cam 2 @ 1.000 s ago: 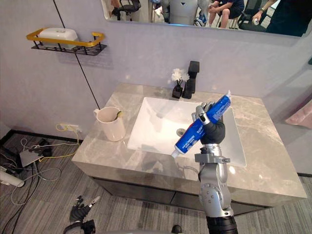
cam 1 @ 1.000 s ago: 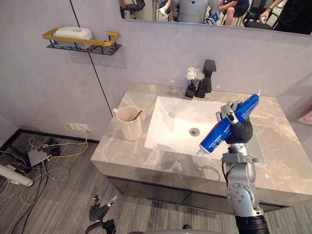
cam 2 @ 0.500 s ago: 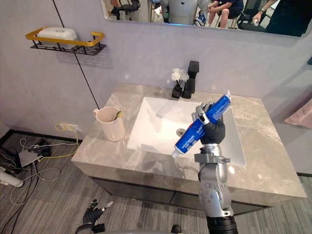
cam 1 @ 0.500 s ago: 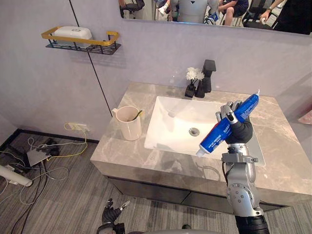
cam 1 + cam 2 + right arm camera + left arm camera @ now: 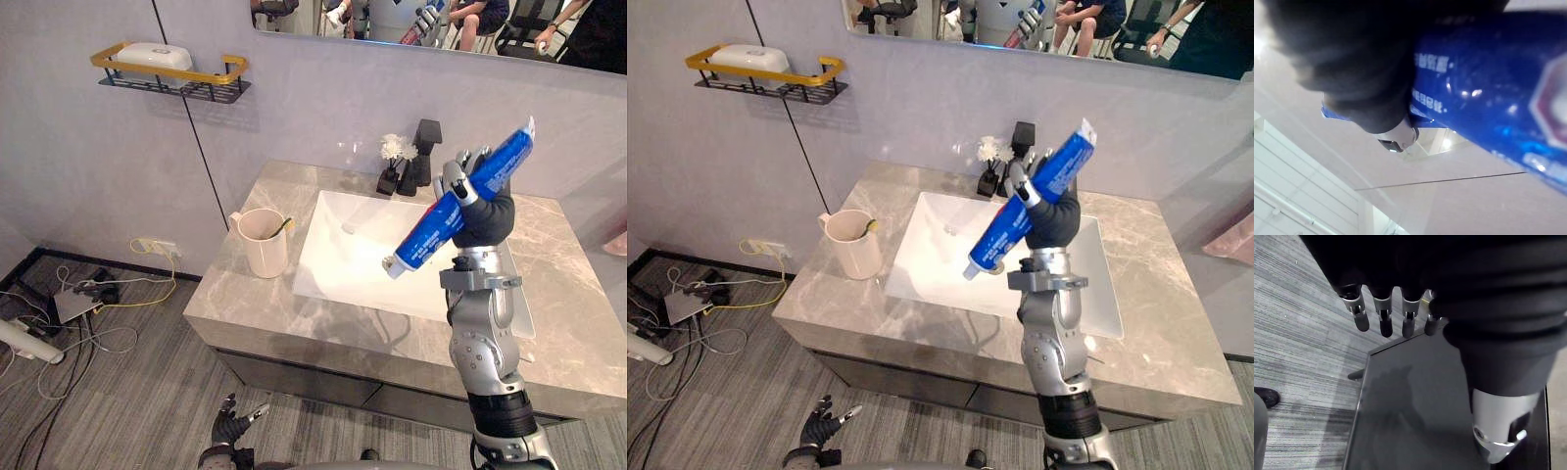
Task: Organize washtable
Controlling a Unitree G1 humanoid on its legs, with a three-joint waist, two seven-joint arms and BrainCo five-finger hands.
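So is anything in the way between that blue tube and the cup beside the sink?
Nothing visible. The right hand holds the blue tube up over the sink; the cup stands on the counter left of it, the space between them open. A toothbrush leans inside the cup.

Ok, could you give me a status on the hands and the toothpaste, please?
Right hand shut on toothpaste, tilted above the sink. Left hand open, low by the floor. Cup left of sink, path looks clear.

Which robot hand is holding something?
The right robot hand, up by the sink, grips a blue tube. The left robot hand hangs low by the floor, open and empty.
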